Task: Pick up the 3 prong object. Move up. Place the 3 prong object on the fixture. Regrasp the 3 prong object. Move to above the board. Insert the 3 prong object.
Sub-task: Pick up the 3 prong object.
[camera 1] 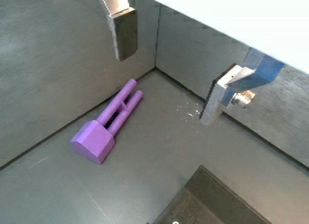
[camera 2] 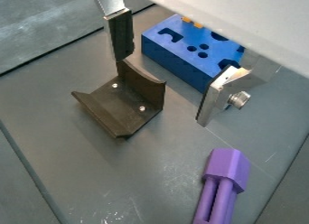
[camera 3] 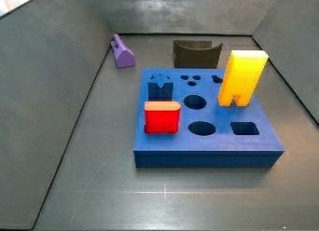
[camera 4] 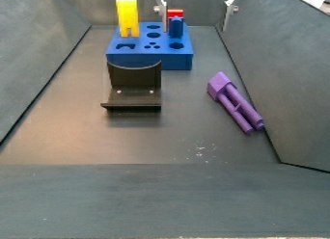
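The purple 3 prong object (camera 1: pixel 107 124) lies flat on the grey floor near a side wall; it also shows in the other wrist view (camera 2: pixel 220 187) and in both side views (camera 3: pixel 121 52) (camera 4: pixel 234 100). The dark fixture (camera 2: pixel 121 106) (camera 3: pixel 197 54) (camera 4: pixel 133 87) stands on the floor beside the blue board (camera 2: pixel 193 51) (camera 3: pixel 206 132) (camera 4: pixel 149 52). My gripper (camera 1: pixel 169 88) (camera 2: pixel 164 90) (camera 4: pixel 196 0) is open and empty. It hangs high above the floor, between the object and the fixture. It is out of one side view.
A tall yellow block (camera 3: pixel 242 76) (camera 4: pixel 127 16) and a red cube (camera 3: pixel 162 116) (camera 4: pixel 175 21) stand in the board's holes. Grey walls (camera 1: pixel 205 56) close in the floor on all sides.
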Controlling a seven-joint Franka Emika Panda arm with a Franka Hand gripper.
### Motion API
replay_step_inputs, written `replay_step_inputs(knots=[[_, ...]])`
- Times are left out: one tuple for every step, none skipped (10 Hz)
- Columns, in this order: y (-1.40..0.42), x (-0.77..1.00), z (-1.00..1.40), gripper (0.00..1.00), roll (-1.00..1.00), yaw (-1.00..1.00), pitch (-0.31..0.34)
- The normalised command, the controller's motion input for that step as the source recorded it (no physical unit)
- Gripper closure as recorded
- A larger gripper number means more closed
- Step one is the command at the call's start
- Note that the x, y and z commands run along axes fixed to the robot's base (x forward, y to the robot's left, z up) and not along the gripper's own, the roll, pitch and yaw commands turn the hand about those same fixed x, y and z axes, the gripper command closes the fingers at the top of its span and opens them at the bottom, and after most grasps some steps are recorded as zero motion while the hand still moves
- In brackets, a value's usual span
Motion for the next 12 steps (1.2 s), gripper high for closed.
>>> replay_step_inputs(knots=[[0.0, -0.17, -0.36, 0.0, 0.0, 0.18, -0.074], [0.01, -0.23, -0.46, 0.0, 0.0, 0.33, -0.114], [0.0, -0.25, -0.47, 0.0, 0.0, 0.39, -0.119], [0.0, -0.29, -0.44, 0.0, -0.02, 0.42, -0.134], [0.07, -0.27, -0.32, 0.0, -0.04, 0.48, -0.116], [0.12, -0.23, -0.27, 0.0, -0.05, 0.52, -0.097], [0.12, -0.15, -0.27, 0.0, -0.12, 0.45, -0.09], [0.12, -0.13, -0.25, 0.0, -0.14, 0.47, -0.119], [0.12, -0.16, -0.31, 0.0, -0.13, 0.49, -0.136], [0.15, -0.12, -0.32, 0.0, -0.14, 0.54, -0.129], [0.15, -0.12, -0.31, 0.0, -0.18, 0.53, -0.147], [0.11, -0.07, -0.3, 0.0, -0.22, 0.51, -0.15]])
